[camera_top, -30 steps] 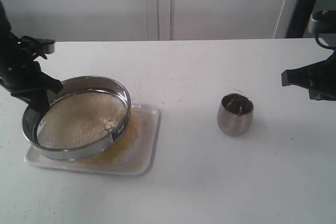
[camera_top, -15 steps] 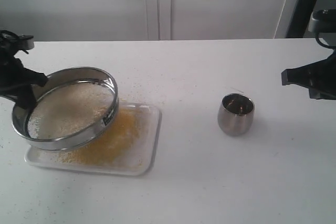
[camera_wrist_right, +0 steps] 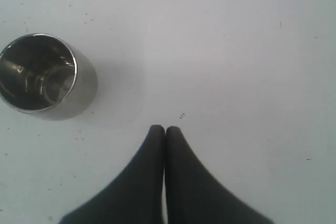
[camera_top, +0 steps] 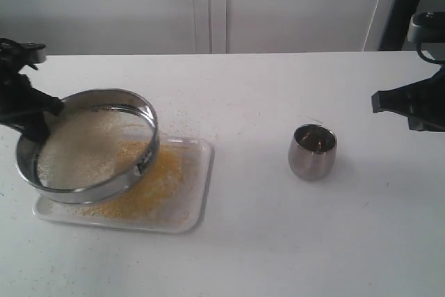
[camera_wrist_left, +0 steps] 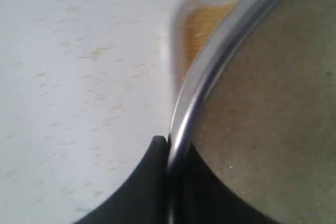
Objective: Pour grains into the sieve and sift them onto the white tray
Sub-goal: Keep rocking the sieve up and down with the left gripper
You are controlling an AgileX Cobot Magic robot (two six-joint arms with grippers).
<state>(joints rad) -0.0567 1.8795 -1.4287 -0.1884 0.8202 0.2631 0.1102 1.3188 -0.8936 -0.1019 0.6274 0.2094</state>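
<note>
The sieve [camera_top: 90,191], a round steel-rimmed one, hangs tilted above the left part of the white tray [camera_top: 199,193]. Pale beige grains [camera_top: 80,149] cover its mesh. Fine golden-yellow grains [camera_top: 158,184] lie spread on the tray under and beside it. My left gripper [camera_top: 38,124] is shut on the sieve's left rim. In the left wrist view the rim [camera_wrist_left: 210,61] runs between the left gripper's [camera_wrist_left: 170,146] dark fingers, one outside and one inside, with the tray's corner [camera_wrist_left: 181,19] beyond. My right gripper [camera_wrist_right: 165,129] is shut and empty, hovering at the far right [camera_top: 379,102].
A small rounded steel cup [camera_top: 312,151] stands upright on the white table right of centre, close to the right gripper in its wrist view [camera_wrist_right: 39,72]. Stray grains speckle the tabletop [camera_top: 184,113] around the tray.
The left gripper carried the sieve leftward and slightly up, then held it there. More yellow grains show on the tray. The right arm stayed still.
</note>
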